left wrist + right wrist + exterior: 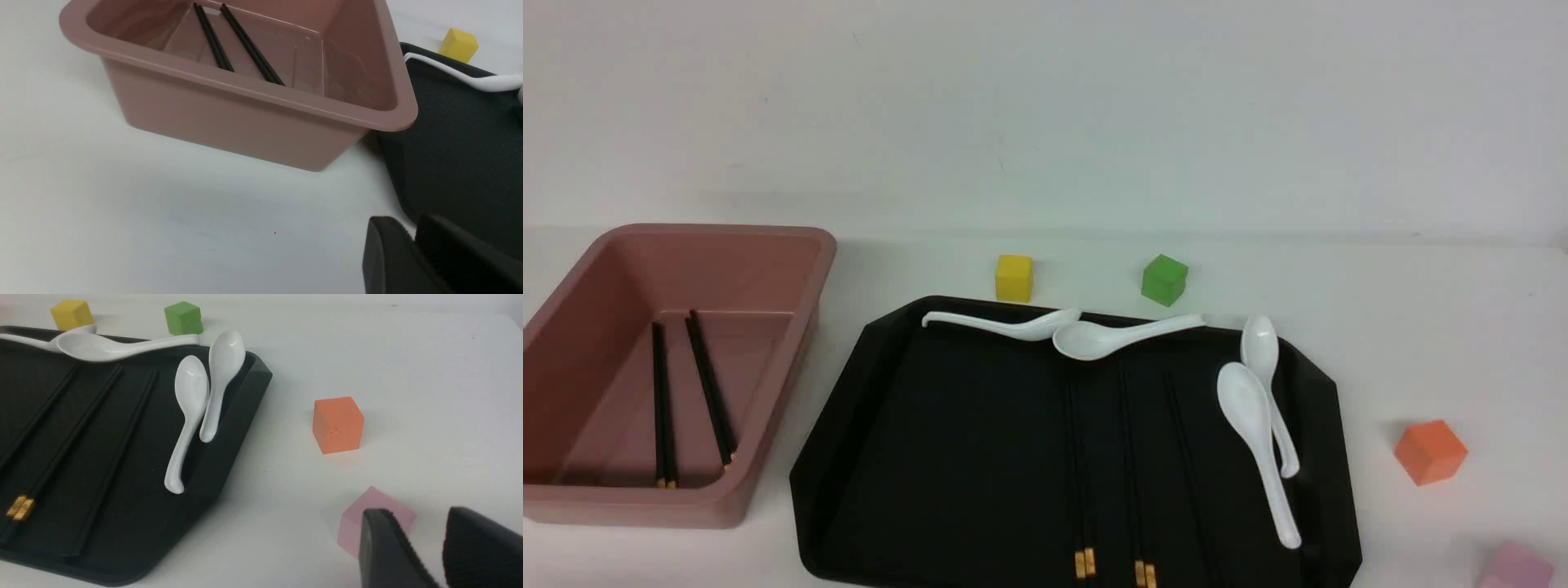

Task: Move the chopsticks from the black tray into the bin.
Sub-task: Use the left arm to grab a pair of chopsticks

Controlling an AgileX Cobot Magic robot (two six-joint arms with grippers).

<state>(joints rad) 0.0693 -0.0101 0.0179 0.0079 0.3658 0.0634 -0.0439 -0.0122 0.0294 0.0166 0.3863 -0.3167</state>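
Chopsticks, binned: 4 sticks, lying as 2 pairs in the bin (784,376), gold ends toward my side. Pair 1 (664,408) and pair 2 (710,392) rest apart on the floor of it.

Remaining in the tray (805,482): 2 further pairs, side by side, at (1080,490) and (1134,490), gold ends near the tray's close edge. To their right runs 1 more dark bar (1191,482) with no gold end visible; I can't tell whether it is a stick or a ridge of the tray.

Progress, my estimate: about 1/2 done, taking 4 sticks in and 4 clearly left.

Grippers: left gripper (410,223) is on the near side of the bin, tips very close; I cannot tell whether they meet. Right gripper (421,512) has its fingers apart, nothing between the tips, with the pink block (376,520) beyond. Neither carries a stick.

Next, I judge: lift 1 remaining pair. 4 white spoons, including this one (1258,449), should stay in the tray.
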